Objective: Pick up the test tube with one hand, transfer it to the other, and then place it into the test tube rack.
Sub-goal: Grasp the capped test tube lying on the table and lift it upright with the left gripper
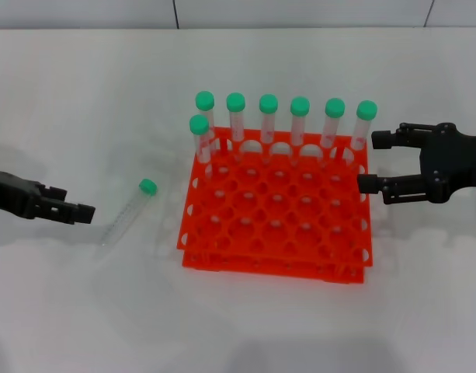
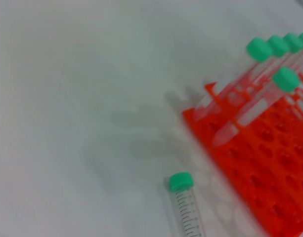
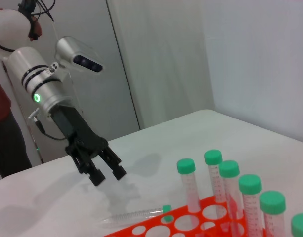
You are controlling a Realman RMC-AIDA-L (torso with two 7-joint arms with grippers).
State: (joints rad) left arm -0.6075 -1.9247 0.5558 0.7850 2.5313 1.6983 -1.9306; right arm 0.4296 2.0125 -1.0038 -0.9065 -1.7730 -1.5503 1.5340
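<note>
The test tube (image 1: 127, 211) lies on the white table left of the rack, its green cap (image 1: 147, 186) pointing toward the back; it also shows in the left wrist view (image 2: 184, 210) and the right wrist view (image 3: 134, 216). My left gripper (image 1: 81, 210), black on a silver wrist with a green light, hovers open just left of the tube, apart from it; the right wrist view shows this gripper (image 3: 108, 176) above the tube. The orange-red test tube rack (image 1: 276, 225) stands in the middle. My right gripper (image 1: 370, 163) is open, with nothing between its fingers, at the rack's right back corner.
Several green-capped tubes (image 1: 269, 116) stand upright along the rack's back row, with one more (image 1: 199, 140) in the second row at the left. The rack's front holes are unfilled. A wall (image 1: 300, 12) runs behind the table.
</note>
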